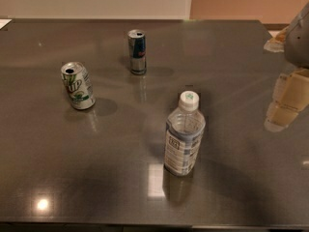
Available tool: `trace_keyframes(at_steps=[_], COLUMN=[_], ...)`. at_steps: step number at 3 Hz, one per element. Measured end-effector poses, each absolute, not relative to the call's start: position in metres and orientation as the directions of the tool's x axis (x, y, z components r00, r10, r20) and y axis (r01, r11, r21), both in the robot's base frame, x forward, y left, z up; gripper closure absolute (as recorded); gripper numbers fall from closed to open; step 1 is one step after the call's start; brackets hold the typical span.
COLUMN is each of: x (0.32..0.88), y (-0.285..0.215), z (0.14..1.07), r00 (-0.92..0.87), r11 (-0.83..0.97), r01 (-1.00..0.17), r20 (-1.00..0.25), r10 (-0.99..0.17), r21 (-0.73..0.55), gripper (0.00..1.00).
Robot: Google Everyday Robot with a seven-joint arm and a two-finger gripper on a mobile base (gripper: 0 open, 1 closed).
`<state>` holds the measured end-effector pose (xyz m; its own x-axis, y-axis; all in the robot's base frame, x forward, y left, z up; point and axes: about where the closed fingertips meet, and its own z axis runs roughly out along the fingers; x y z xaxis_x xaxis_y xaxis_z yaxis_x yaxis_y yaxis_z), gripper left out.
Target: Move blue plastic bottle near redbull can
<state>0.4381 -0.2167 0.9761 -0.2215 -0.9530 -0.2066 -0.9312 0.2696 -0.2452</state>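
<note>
The blue plastic bottle (184,135) stands upright at the centre-right of the dark table, with a white cap and a white-and-blue label. The redbull can (137,51) stands upright farther back and to the left, well apart from the bottle. My gripper (288,100) is at the right edge of the view, to the right of the bottle and clear of it, holding nothing that I can see. Part of the arm (299,35) shows above it.
A white-and-green soda can (77,85) stands upright at the left, in front and left of the redbull can. The dark glossy table (96,168) reaches a pale wall at the back. Something light lies at the far right edge (275,43).
</note>
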Motion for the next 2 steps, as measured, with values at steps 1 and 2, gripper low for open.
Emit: trace_keyframes(at_steps=[1, 2], x=[0.4381, 0.4359], y=[-0.2167, -0.2135], z=[0.9761, 0.9751], r00=[-0.222, -0.200], r11=[0.270, 0.252], r01=[-0.931, -0.937], r20=[-0.207, -0.220], r10=[-0.953, -0.955], r21=[-0.245, -0.240], gripper=[0.00, 0.00])
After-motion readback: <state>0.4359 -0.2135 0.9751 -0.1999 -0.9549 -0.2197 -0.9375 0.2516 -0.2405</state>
